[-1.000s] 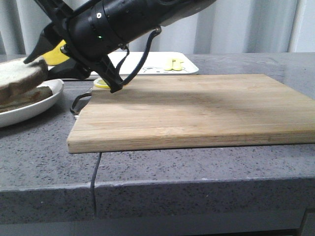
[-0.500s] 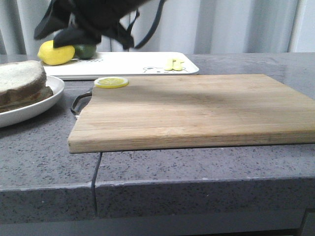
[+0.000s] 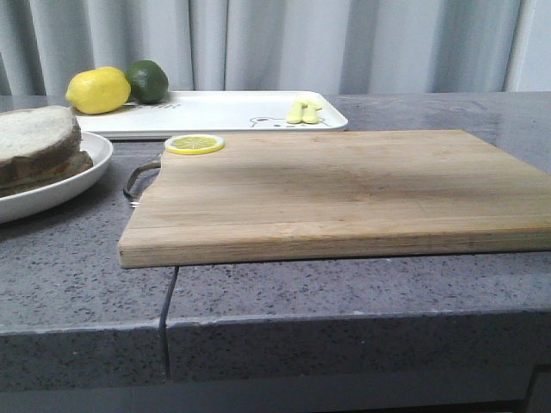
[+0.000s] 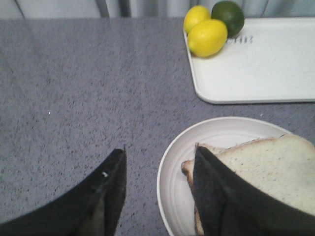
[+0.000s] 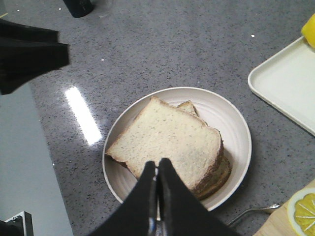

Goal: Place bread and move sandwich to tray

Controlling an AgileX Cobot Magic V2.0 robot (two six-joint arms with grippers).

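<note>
— What lies nearest on the worktop (image 3: 344, 284)?

— The wooden cutting board (image 3: 344, 194), bare except a lemon slice (image 3: 195, 144) at its far corner. Beside it is the sandwich (image 5: 170, 147) on its plate (image 5: 231, 123), the bread on top (placed already, I judge).

— And the jaws?

— The left gripper (image 4: 157, 191) is half open and holds nothing; one finger hangs over the plate rim, probably to take the plate. The right gripper (image 5: 158, 196) is closed, empty, above the sandwich.

— Farther back?

— The tray (image 3: 232, 110), with two lemons (image 3: 97, 89) and a lime (image 3: 148, 79) at one end, so the free part can receive the plate.
</note>
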